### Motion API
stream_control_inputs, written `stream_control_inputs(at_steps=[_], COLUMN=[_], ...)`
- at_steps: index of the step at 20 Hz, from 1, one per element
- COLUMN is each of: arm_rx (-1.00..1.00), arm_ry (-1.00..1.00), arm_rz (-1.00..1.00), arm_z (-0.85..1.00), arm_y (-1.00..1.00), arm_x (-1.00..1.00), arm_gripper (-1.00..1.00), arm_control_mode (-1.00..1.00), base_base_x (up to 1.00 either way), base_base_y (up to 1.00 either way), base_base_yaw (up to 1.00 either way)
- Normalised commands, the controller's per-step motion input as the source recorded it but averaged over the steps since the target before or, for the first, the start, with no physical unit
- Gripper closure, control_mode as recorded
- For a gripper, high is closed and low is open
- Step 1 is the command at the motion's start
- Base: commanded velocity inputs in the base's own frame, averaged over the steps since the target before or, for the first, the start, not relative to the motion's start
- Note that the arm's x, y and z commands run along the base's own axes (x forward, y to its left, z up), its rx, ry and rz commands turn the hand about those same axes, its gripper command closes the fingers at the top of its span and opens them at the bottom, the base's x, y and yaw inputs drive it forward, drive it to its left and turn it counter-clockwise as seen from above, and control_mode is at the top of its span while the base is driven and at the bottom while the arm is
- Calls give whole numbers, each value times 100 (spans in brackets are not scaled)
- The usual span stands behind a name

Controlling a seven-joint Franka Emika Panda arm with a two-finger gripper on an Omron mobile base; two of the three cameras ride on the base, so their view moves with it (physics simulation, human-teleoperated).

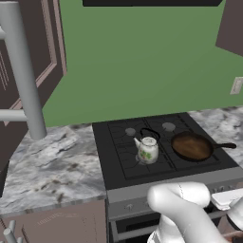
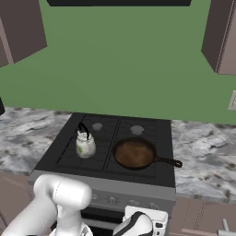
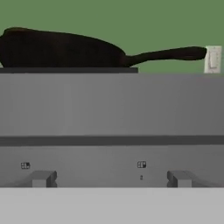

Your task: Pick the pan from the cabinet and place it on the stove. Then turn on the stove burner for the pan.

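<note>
The dark brown pan (image 1: 191,145) (image 2: 134,153) sits on the front right grate of the black stove (image 1: 118,161) (image 2: 60,154), its thin handle pointing right. The stove burner under the pan is hidden by it. In the hand view the pan (image 3: 61,48) shows side-on above the stove's grey steel front (image 3: 112,105). My gripper (image 3: 110,179) hangs low, facing that front panel, open with nothing between its fingertips (image 3: 41,179). The mauve cabinet (image 1: 33,42) is at the upper left, its door open, with a long grey bar handle (image 1: 21,71).
A small white floral kettle (image 1: 148,149) (image 2: 85,144) stands on the front left grate. Grey burner caps (image 1: 168,126) (image 2: 137,130) show at the back. Marble counter (image 1: 52,166) (image 2: 207,152) flanks the stove. Small knobs (image 2: 113,200) line the front. A wall outlet (image 3: 213,59) is to the right.
</note>
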Motion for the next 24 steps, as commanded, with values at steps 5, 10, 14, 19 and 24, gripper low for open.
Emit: stream_control_inputs(at_steps=[5, 10, 14, 19, 24], arm_rx=[0, 0, 0, 0, 0], arm_ry=[-1, -1, -1, 0, -3], arm_rz=[0, 0, 0, 0, 1], arm_z=[-21, -21, -19, -11, 0], arm_y=[-14, -17, -14, -6, 0], arm_x=[10, 9, 10, 7, 0], arm_gripper=[-100, -100, -100, -100, -100], arm_control_mode=[-100, -100, -100, -100, -100], base_base_x=[0, 0, 0, 0, 0], base_base_y=[0, 0, 0, 0, 0], base_base_yaw=[0, 0, 0, 0, 0])
